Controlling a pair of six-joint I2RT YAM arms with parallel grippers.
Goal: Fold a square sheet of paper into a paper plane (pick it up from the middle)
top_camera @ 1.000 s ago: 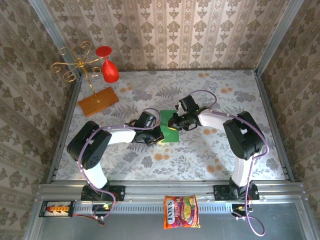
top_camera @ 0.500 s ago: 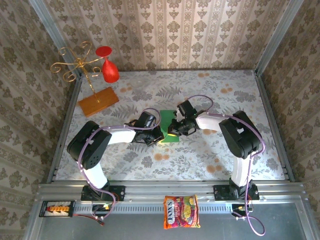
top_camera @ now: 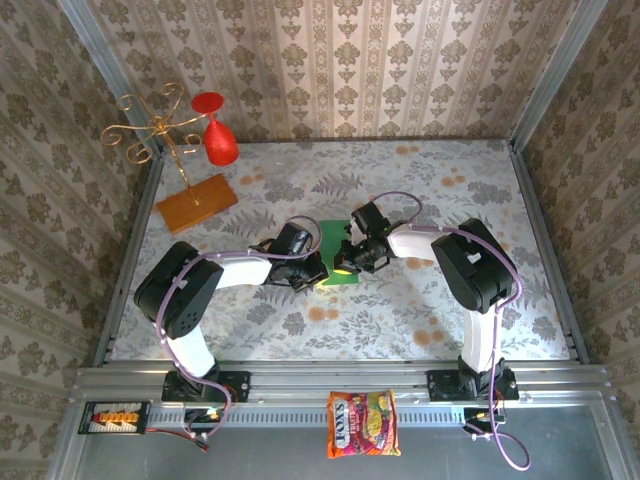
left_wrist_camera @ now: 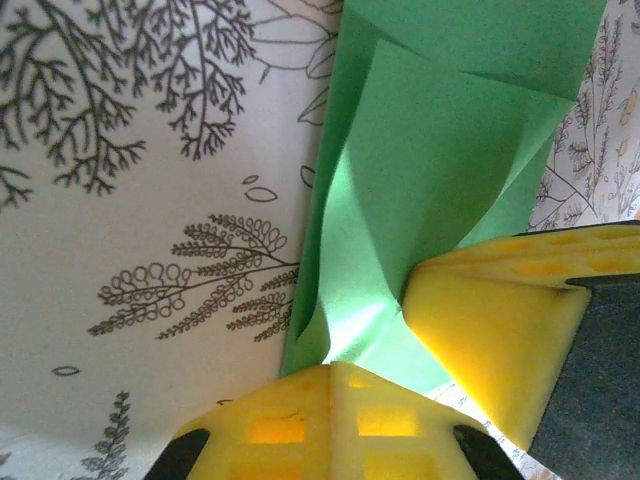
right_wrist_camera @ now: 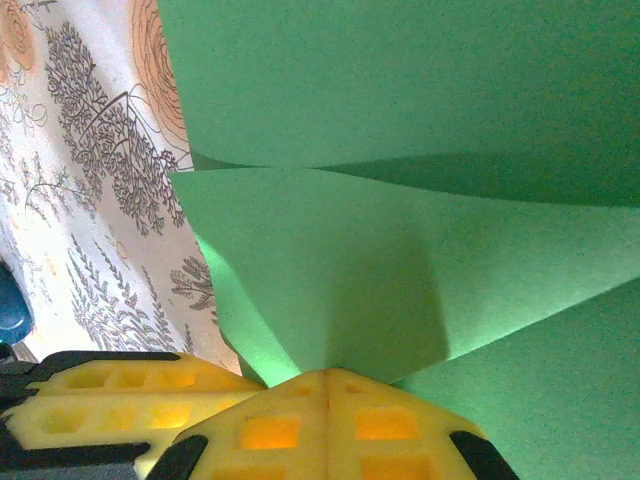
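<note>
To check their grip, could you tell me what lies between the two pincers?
A fold of the bright green square paper sheet, shown in the left wrist view.

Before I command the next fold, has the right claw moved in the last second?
Yes. Judged against the snack packet, the right claw has slid slightly toward the table's near edge, shut on the green paper.

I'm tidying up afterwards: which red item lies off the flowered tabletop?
The snack packet, on the grey strip at the near edge; the red glass is by the gold rack on the tabletop.
</note>
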